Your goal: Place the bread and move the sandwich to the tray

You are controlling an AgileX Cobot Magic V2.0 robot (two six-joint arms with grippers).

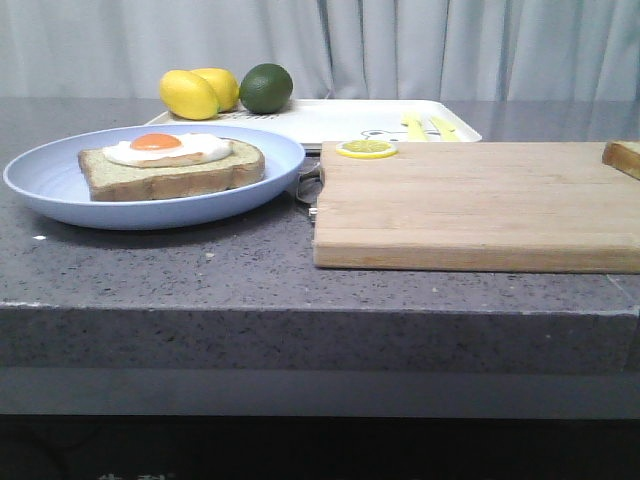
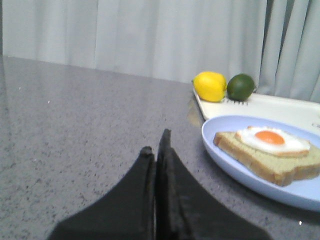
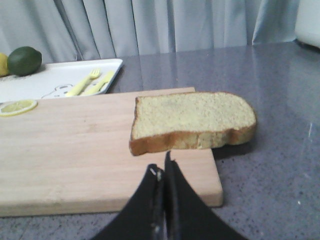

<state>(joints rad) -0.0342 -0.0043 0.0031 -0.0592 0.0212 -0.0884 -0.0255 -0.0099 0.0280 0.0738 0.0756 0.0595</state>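
The sandwich, a toast slice topped with a fried egg, lies on the pale blue plate; it also shows in the left wrist view. The plain bread lies on the wooden cutting board, overhanging its edge; only its corner shows in the front view. The white tray stands behind the plate and board. My left gripper is shut and empty over the counter beside the plate. My right gripper is shut and empty, just short of the bread.
Two yellow lemons and a green lime sit at the tray's far left. Yellow cutlery lies in the tray. A lemon slice lies on the board's far corner. The counter's front edge is close to the board.
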